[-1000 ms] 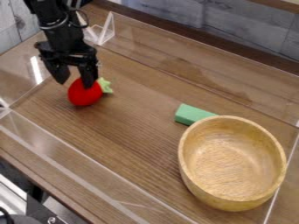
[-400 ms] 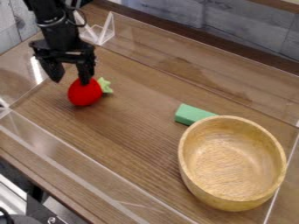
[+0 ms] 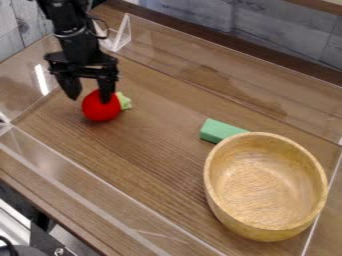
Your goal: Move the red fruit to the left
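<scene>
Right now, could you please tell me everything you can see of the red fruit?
The red fruit is a small, rounded, bright red toy, soft-looking and matte like plush, with a little light-green leafy tip pointing right. It lies on the wooden table near the far left corner, well apart from the green block and the wooden bowl. The open claw is right above it, fingers either side of its top; contact cannot be told.

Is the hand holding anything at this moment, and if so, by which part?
Nothing is held. The hand is open, its fingers spread just above and around the top of the red fruit, which sits on the table.
</scene>
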`<state>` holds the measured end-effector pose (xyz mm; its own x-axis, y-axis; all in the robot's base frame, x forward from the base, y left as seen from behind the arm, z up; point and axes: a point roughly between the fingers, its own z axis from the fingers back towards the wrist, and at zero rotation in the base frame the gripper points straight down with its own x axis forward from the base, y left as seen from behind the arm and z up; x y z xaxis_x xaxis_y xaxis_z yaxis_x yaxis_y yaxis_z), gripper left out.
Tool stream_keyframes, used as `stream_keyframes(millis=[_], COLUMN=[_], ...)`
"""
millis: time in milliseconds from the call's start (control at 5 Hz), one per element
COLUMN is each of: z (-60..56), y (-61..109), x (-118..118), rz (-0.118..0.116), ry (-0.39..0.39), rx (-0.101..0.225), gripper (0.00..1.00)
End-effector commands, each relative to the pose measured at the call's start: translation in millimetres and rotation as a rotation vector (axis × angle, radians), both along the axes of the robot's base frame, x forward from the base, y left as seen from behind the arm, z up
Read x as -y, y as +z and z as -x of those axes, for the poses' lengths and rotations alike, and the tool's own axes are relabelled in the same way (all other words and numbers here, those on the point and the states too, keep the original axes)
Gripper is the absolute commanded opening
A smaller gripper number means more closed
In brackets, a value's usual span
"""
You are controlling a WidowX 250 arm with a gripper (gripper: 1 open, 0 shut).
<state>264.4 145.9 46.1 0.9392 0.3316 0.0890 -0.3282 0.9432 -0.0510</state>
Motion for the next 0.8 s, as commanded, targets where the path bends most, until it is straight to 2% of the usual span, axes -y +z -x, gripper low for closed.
stream_keyframes(millis=[0,200,400,600], z=[-16.9,-22.8,-21.4,-20.1], y=[5.1,2.5,2.8,3.1], x=[-16.9,-28.2,-27.3,-25.8], rz=[-0.036,-0.031,-0.022,-0.012], ry=[-0.024,-0.044,-0.066,-0.087], rx=[0.041,0.043,0.037,0.032], gripper=[0.00,0.00,1.00,1.00])
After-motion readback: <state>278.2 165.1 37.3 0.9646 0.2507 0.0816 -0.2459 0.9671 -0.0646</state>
